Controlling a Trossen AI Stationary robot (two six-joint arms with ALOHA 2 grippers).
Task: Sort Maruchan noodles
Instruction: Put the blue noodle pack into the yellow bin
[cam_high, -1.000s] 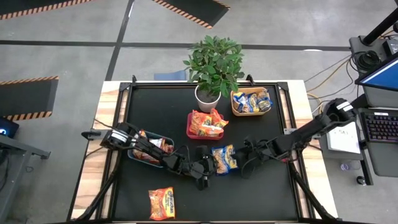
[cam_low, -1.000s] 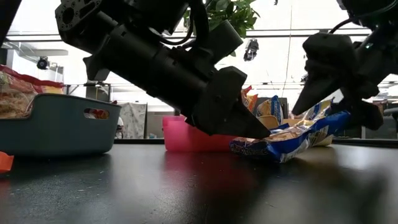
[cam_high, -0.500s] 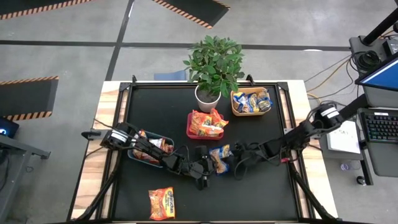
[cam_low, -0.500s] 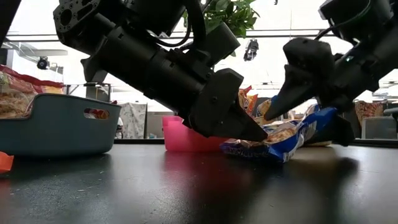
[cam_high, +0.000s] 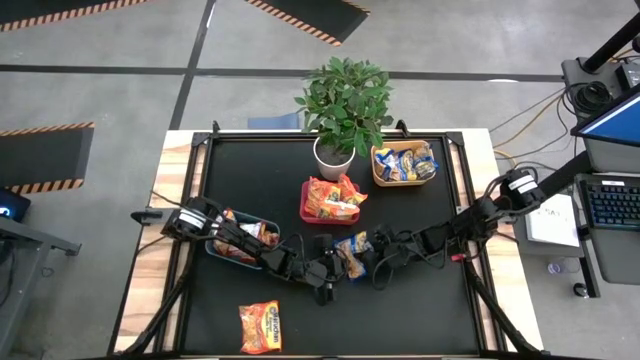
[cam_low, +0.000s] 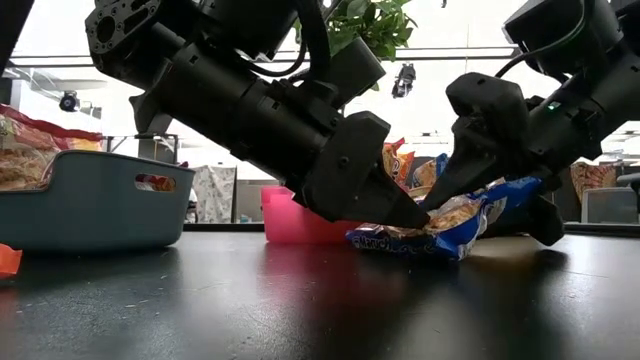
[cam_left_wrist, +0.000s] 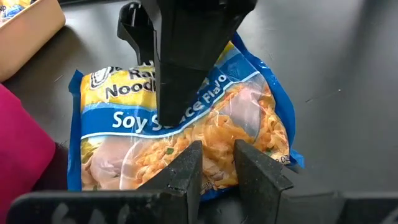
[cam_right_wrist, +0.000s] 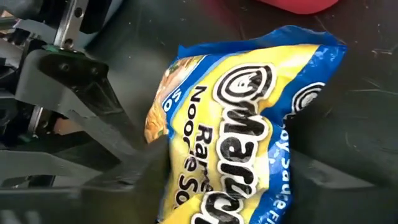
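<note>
A blue-and-yellow Maruchan packet (cam_high: 353, 255) lies crumpled at the table's middle, between my two grippers. My left gripper (cam_high: 337, 268) comes from the table's left, its fingers a narrow gap apart, with the tips on the packet's left end (cam_left_wrist: 214, 163). My right gripper (cam_high: 373, 262) comes from the table's right and is open around the packet. A loose orange packet (cam_high: 260, 327) lies flat near the table's near edge. More packets sit in the three bins. My left gripper touches the packet's top face near its left edge (cam_left_wrist: 214, 140) with both fingertips (cam_low: 415, 212), slanting down from the table's left; the packet lies beneath them on the table. My right gripper has the packet's right half between its fingers, slanting down from the table's right. One finger (cam_left_wrist: 183, 81) lies across the printed face. The packet's right end (cam_low: 510, 190) is lifted, and its left end (cam_low: 375, 240) rests on the table.
A grey-blue bin (cam_high: 216, 250) with orange packets stands under the left arm. A red bin (cam_high: 305, 205) and an orange bin (cam_high: 378, 172) stand farther back, beside a potted plant (cam_high: 342, 100). The table's near right part holds nothing but the right arm.
My right gripper has moved toward the table's left and drawn the blue-and-yellow packet with it. The packet has slid under my left gripper's tips and bunched up shorter, its right end still raised. My left gripper has kept still.
</note>
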